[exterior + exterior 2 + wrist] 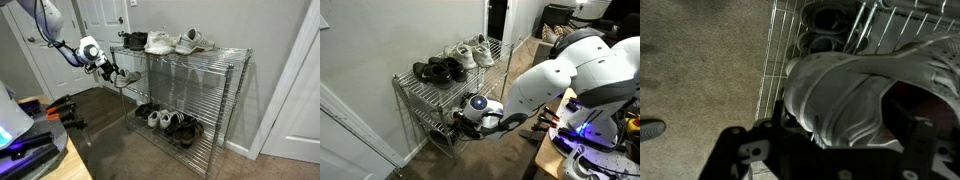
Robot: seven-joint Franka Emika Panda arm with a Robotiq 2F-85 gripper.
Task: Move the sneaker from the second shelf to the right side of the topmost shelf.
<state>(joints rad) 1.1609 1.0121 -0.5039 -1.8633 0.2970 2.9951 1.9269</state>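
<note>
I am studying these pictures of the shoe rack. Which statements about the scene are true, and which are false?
1. The end effector holds the sneaker. False: it is open.
2. The top shelf is empty. False: black shoes and white sneakers lie on it.
3. Several shoes lie on the lowest shelf. True.
4. The rack is wooden. False: it is metal wire.

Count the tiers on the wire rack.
3: the topmost shelf, the second shelf below it, and the lowest tier near the floor. None seems hidden.
</note>
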